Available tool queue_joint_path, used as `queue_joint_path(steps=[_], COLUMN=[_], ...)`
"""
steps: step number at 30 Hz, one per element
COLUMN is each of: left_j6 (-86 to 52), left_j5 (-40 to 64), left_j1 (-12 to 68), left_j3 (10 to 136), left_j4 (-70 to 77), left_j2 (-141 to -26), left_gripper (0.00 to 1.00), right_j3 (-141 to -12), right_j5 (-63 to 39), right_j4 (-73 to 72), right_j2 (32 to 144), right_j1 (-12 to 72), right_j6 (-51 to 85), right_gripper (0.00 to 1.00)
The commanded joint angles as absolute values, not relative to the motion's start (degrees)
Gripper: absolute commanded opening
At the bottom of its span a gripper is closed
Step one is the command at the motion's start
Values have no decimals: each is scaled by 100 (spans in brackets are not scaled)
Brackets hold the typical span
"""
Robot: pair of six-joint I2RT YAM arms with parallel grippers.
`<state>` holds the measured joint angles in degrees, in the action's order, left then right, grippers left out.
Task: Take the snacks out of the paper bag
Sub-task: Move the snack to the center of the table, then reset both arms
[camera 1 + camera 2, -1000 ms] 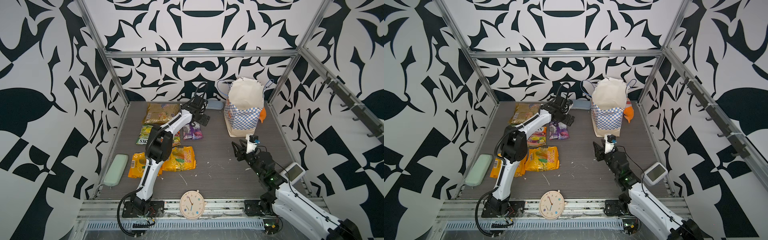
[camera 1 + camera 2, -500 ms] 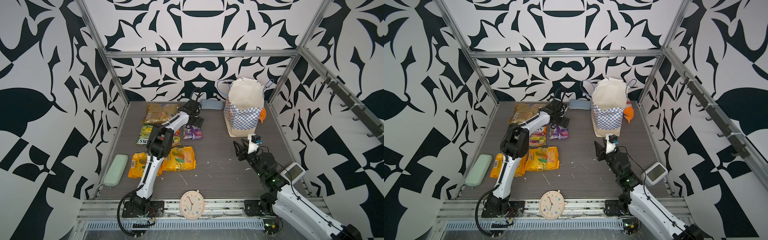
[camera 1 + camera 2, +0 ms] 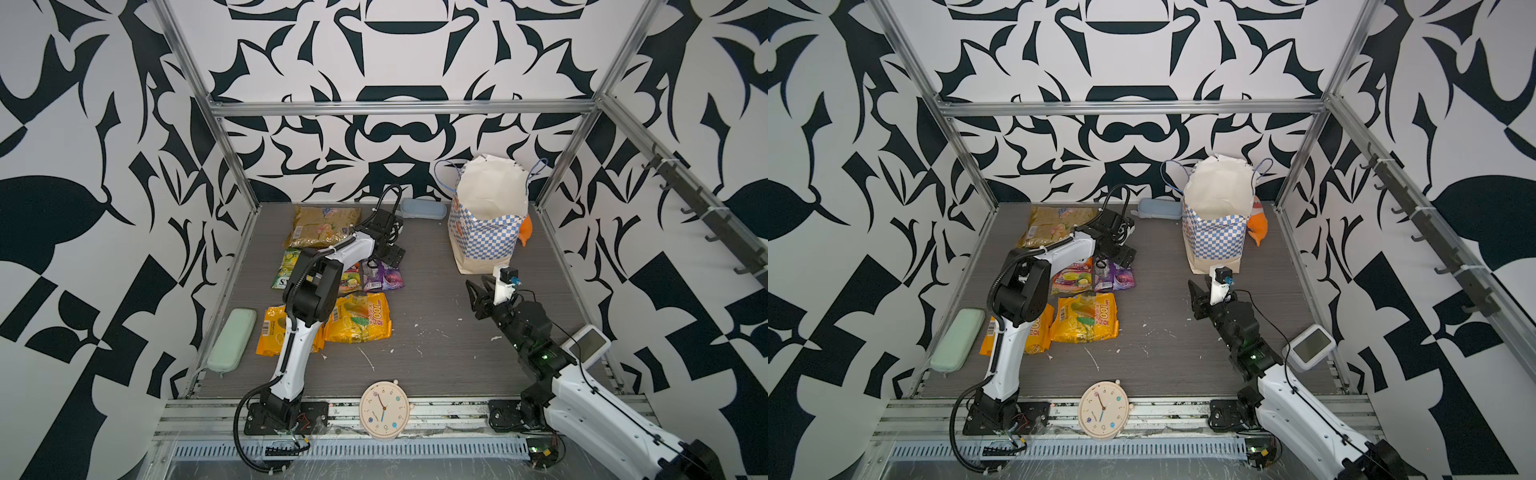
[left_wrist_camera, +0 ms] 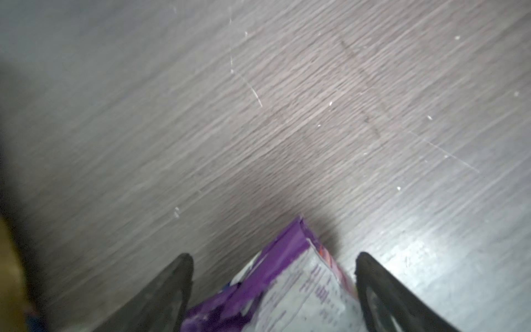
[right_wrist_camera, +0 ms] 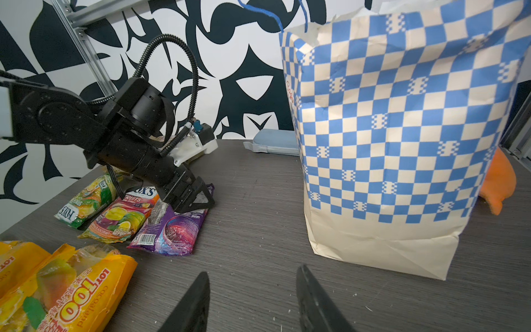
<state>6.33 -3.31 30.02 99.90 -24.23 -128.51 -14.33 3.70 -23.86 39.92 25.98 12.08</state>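
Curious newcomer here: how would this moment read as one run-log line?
left gripper: open over purple packet | right gripper: open, empty | paper bag: upright

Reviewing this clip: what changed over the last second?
The left gripper drew back from the far wall toward its own base and is now over the far end of the purple packet, jaws open. Nothing was taken hold of or let go. The right gripper, the paper bag and the other snacks stayed put.
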Motion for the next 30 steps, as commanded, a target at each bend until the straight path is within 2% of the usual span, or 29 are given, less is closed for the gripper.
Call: queue_joint_path(steps=[1,3,6,8,12,14,19,23,30], left_j6=[870,837,504,323,158,179,277,37,-423], left_j5=[-449,-547,-949,-906,-1010,-1394,-3342,-4229,-4693], left_j1=[3015,3030,3084,3085,3076,3076,2985,2658,1888], left_j3=[10023,10253,10291,9733,7828,6870,4610,3728,2862], left_j4=[-2359,-2618,-2904,-2576,-1010,-282,1324,1307,1128], left_j2=[-12432,-12269,-11710,-10996,-9097,-8238,-6430,-5788,-5690], left_gripper=[99,100,100,100,99,99,99,99,100], right_j3=[-1755,-1829,-2103,-2220,-2156,-2083,-1839,-1770,-1378], right_j5=[646,1027,2190,2693,3699,4075,4345,4673,4968], right_j4=[-2611,-2476,-1981,-1764,-1830,-1970,-2658,-2766,-3140], right_j2=[3979,4022,4200,4278,4379,4425,4583,4878,5170], right_j1=[2620,2624,2619,2619,2610,2602,2585,2575,2489], right_j6=[1087,1062,1178,1263,1274,1132,406,-79,8], right_gripper=[51,52,54,64,88,94,95,94,94])
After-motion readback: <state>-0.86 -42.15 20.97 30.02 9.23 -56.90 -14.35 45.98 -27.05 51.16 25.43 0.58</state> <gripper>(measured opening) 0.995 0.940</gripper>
